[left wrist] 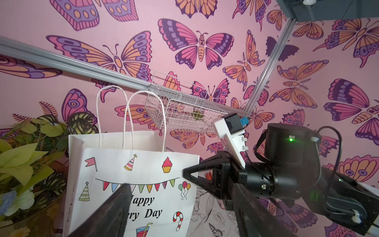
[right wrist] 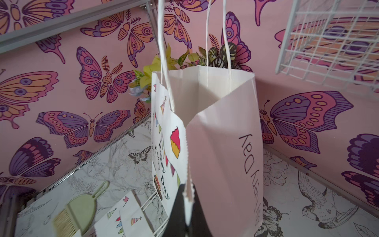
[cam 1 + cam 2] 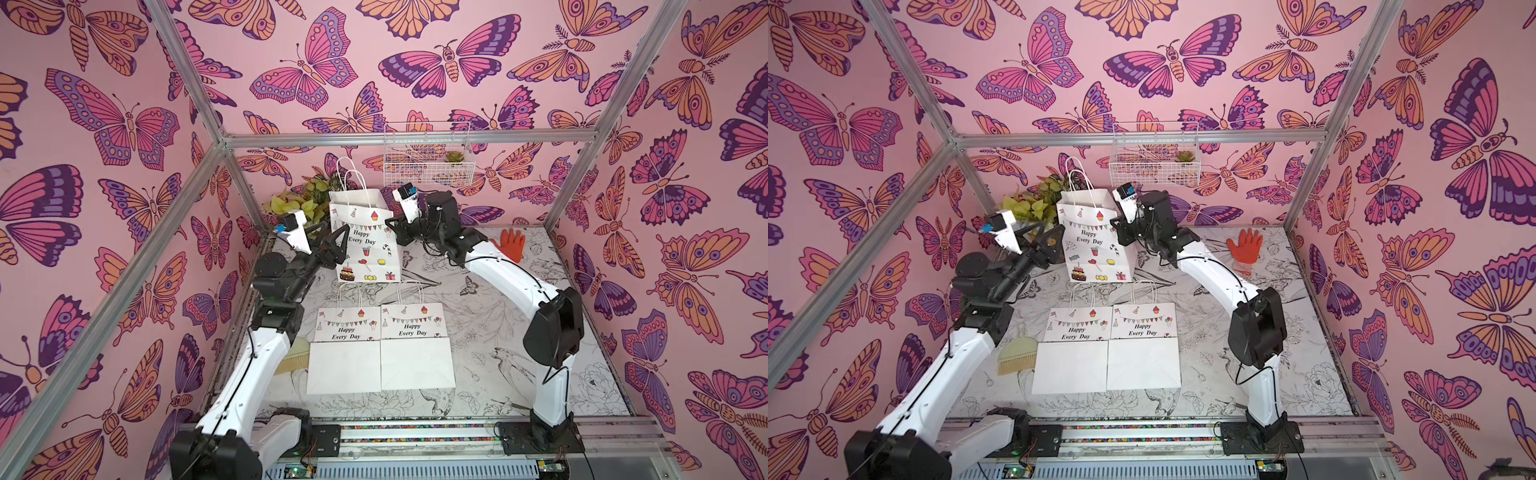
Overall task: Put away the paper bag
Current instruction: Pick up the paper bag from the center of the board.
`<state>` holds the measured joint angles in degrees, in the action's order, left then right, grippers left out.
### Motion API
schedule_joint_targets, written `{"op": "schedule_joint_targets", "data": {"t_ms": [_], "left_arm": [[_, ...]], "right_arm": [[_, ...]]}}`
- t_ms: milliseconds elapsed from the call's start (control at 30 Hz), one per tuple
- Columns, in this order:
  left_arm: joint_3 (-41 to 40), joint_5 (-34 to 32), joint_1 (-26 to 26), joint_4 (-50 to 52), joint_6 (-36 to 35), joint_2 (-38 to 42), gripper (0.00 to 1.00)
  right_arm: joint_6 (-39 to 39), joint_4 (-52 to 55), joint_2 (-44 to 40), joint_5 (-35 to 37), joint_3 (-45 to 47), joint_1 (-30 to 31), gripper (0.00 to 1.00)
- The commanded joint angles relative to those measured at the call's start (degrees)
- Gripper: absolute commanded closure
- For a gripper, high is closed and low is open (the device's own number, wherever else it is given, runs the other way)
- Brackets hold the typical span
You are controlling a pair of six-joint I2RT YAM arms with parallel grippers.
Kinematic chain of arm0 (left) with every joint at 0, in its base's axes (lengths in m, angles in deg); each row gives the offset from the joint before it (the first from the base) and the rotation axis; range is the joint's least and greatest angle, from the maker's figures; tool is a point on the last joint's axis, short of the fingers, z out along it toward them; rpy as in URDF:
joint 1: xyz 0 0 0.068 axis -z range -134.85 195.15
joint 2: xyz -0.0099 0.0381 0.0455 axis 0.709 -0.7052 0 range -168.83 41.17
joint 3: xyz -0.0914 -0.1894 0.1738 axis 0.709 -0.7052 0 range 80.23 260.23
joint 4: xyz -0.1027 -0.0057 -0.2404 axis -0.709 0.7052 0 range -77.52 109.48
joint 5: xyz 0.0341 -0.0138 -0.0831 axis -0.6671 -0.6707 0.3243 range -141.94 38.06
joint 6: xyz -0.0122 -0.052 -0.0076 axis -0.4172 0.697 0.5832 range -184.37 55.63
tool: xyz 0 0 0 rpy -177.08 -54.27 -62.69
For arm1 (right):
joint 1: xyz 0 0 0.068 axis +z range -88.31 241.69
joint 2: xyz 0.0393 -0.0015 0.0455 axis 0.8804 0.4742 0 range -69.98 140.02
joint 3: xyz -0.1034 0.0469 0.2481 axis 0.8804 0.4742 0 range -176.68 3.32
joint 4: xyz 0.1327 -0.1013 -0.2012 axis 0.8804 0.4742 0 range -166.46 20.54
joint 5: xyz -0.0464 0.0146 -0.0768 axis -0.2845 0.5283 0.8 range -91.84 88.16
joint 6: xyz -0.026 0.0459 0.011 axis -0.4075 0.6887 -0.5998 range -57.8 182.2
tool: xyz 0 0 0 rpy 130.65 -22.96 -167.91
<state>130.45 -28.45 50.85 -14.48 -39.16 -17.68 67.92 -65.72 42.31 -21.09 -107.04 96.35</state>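
Closest to the camera in both top views is the rail (image 3: 415, 426) that the arms stand on. Just past it, 2 flat paper bags (image 3: 345, 357) lie side by side on the bench (image 3: 498, 332), touching each other. A green brush (image 3: 1017, 357) lies beside them.

Farther back, the standing paper bag (image 3: 365, 245) is upright in front of the plant (image 3: 299, 199), and its handles stick up. The right gripper (image 3: 391, 224) is at 1 top corner of the bag. The left gripper (image 3: 330, 239) is by the other side with its jaws wide apart and nothing in them. I cannot tell if it touches the paper.

From the left wrist, the bag's picture side fills the middle. The left gripper's 2 dark fingers (image 1: 114, 213) are spread in front of it.

From the right wrist, the right gripper's dark fingers (image 2: 178, 207) are closed tight on the paper rim, where the front meets the side. The bag's mouth is wide open.

I think the step now is getting a hold on the standing bag so it can be made flat like the other 2. Only 1 corner is held. Next, the left gripper likely needs to close on the far rim or push the side in. It should go gently, because thin paper can tear or tip over.
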Motion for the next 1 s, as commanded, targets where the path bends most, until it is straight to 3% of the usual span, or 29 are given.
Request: {"op": "schedule_joint_targets", "data": {"t_ms": [0, 167, 300, 400, 533, 667, 800, 967], "left_arm": [[-2.5, -3.0, 0.2, 5.5, 2.3, 5.0, 0.20], [-1.8, -4.5, 0.2, 16.5, 2.4, 11.1, 0.20], [-3.2, -7.1, -0.8, 20.9, 0.8, 16.1, 0.20], [-3.5, -5.0, -3.2, 22.6, 0.9, 17.6, 0.20], [-3.7, 3.7, -6.3, 21.4, 1.1, 16.1, 0.19], [-8.9, 22.6, -13.2, 3.7, 9.1, 11.1, 0.19], [-10.9, 34.1, -17.5, -11.5, 20.6, 4.5, 0.19], [-9.4, 42.4, -17.5, -9.4, 18.1, 4.3, 0.18]], "right_arm": [[-2.1, 12.8, -5.5, -5.0, -5.1, 0.4, 1.00], [-5.3, 25.9, -13.6, -6.3, -4.7, 0.3, 1.00], [-4.6, 24.8, -23.5, -7.5, 5.9, -0.5, 1.00], [-3.3, 22.2, -29.3, -16.1, 12.3, -4.0, 1.00], [0.2, 20.7, -33.1, -33.2, 15.9, -12.5, 1.00], [5.1, 15.4, -35.6, -46.0, 19.7, -18.5, 1.00], [13.3, 4.2, -38.1, -53.1, 24.4, -21.8, 1.00], [23.1, -8.4, -40.1, -58.2, 28.0, -24.5, 1.00]]}}
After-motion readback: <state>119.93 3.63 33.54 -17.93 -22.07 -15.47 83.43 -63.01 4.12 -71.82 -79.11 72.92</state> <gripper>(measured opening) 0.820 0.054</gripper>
